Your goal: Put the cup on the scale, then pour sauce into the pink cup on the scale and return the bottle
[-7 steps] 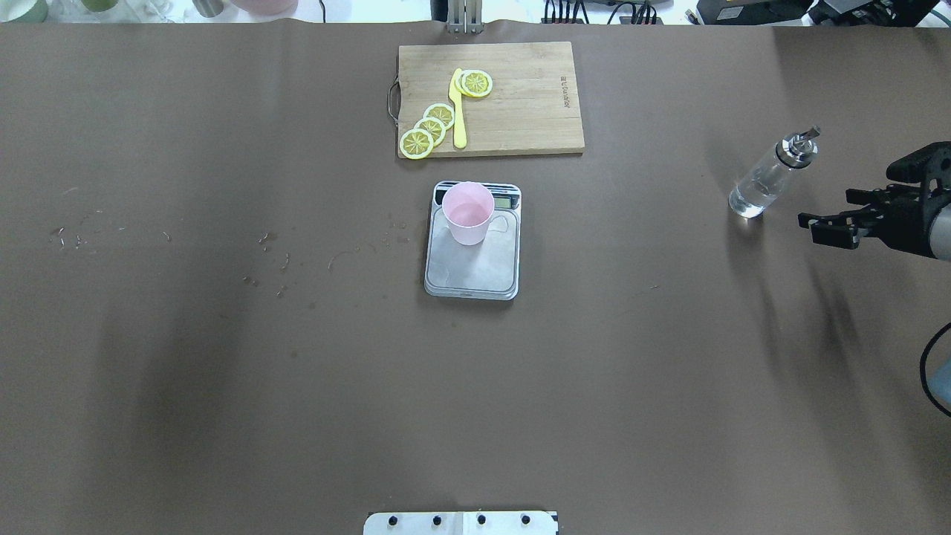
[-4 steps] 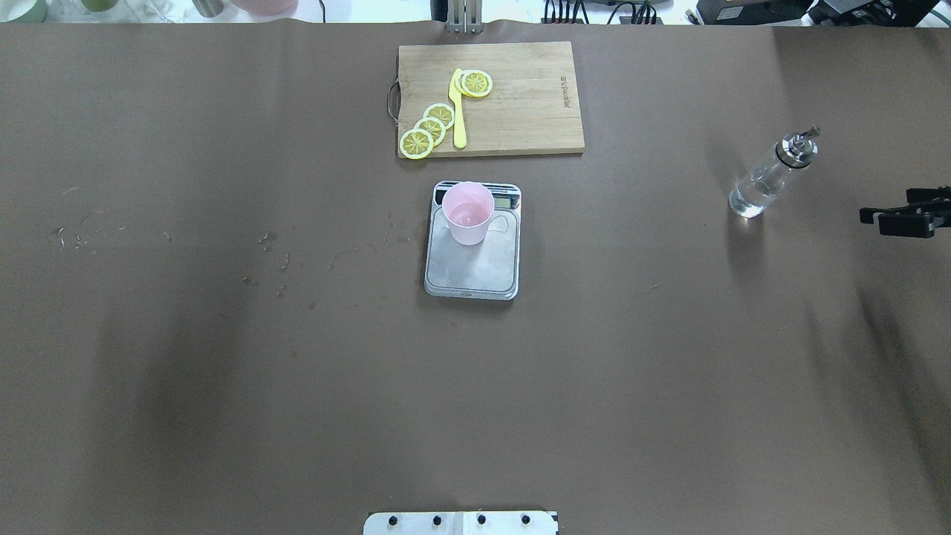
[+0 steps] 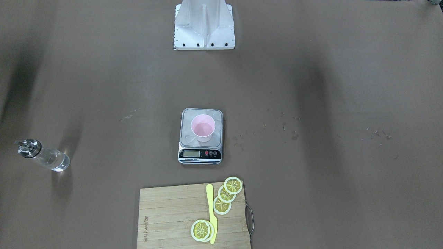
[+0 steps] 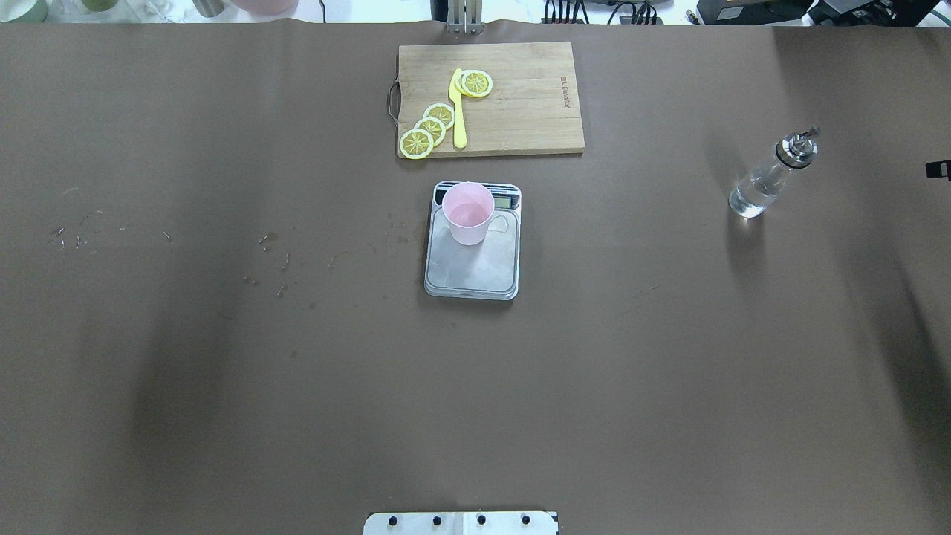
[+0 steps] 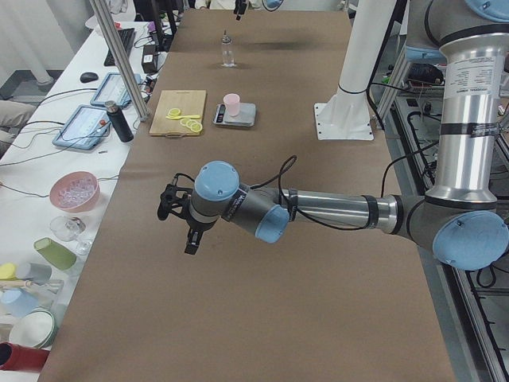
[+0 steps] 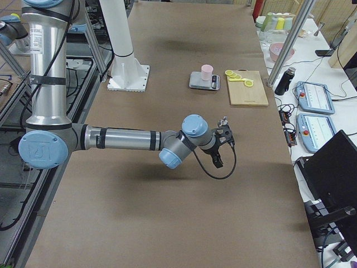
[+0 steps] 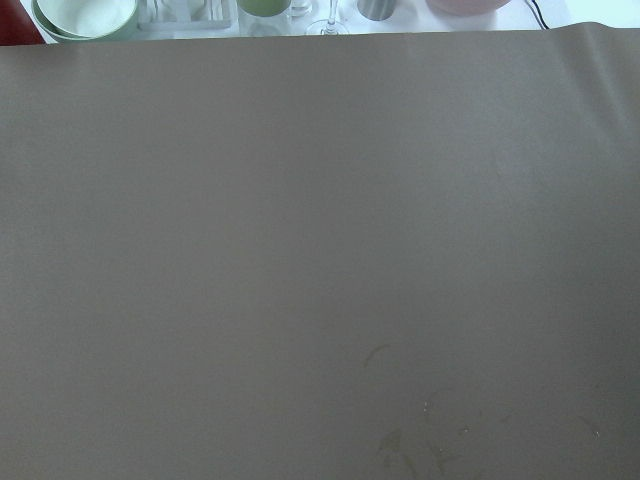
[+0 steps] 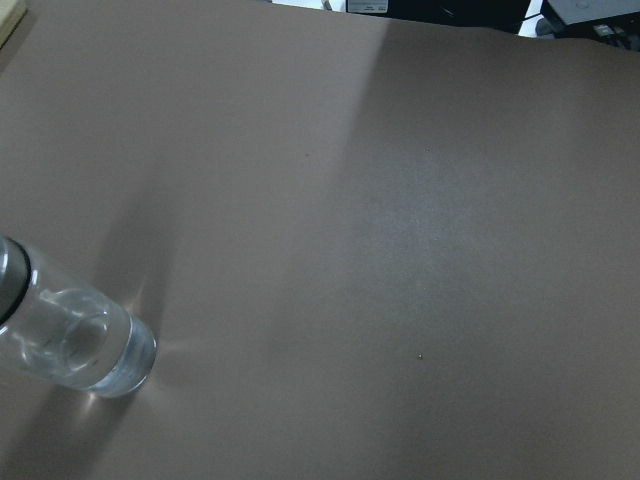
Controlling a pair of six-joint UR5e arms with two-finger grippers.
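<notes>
The pale pink cup (image 4: 467, 213) stands upright on the far part of the silver-grey scale (image 4: 471, 267); both also show in the front view, the cup (image 3: 203, 128) on the scale (image 3: 200, 155). The clear glass bottle (image 4: 769, 178) with its metal pourer stands alone on the table at the right; its base shows in the right wrist view (image 8: 75, 345). Only a black sliver of my right gripper (image 4: 940, 169) shows at the overhead view's right edge, clear of the bottle; it is open. My left gripper (image 5: 176, 227) hovers over bare table far from the scale; it is open.
A wooden cutting board (image 4: 520, 111) with lemon slices (image 4: 431, 128) and a yellow knife (image 4: 458, 108) lies just beyond the scale. The white post's base plate (image 4: 461, 523) is at the near edge. Bowls and cups stand beyond the table's far edge, at the left.
My right gripper has pulled back to the right, away from the standing bottle, and has almost left the overhead view. The cup, scale and bottle have not moved.
</notes>
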